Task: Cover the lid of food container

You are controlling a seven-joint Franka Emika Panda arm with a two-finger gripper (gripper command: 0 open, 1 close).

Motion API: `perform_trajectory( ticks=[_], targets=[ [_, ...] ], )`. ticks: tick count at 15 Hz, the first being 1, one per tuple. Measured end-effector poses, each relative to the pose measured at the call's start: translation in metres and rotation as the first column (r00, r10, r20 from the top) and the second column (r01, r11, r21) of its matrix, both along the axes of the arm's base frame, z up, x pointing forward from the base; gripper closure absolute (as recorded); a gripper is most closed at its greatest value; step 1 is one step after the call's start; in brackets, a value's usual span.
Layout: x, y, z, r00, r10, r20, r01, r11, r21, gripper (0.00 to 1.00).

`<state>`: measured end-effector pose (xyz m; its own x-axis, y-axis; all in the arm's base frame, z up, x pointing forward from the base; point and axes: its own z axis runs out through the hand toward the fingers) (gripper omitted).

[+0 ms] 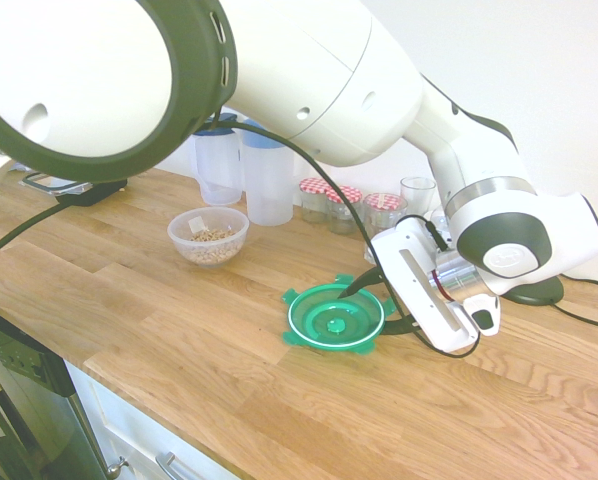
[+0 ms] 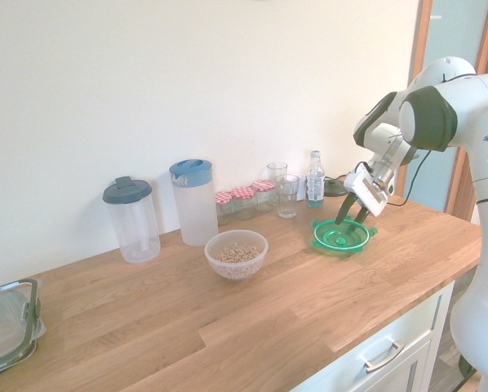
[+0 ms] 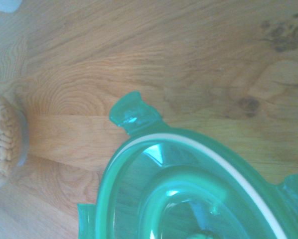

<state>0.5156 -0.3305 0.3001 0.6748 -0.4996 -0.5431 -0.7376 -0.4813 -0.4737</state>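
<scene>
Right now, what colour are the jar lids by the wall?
Red-and-white checked jar lids; the first exterior view shows it best.

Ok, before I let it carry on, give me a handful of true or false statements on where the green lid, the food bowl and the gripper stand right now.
1. The round green plastic lid lies flat on the wooden countertop. True.
2. The lid already sits on the small clear plastic bowl of grainy food. False: the bowl stands uncovered, apart from the lid.
3. The gripper is down at the lid's rim, one finger inside it and one outside. True.
4. The gripper has lifted the lid off the counter. False: the lid rests on the wood.
5. Three jars with red checked lids stand by the wall. True.
6. The blue-lidded pitcher lies on its side. False: it stands upright.
</scene>
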Motion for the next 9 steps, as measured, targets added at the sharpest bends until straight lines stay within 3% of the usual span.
perform_trajectory(
  ticks=[9],
  targets=[
    [-0.015, -0.009, -0.017, 0.998, -0.036, -0.057, 0.037, 0.999, 0.022, 1.0]
  ],
)
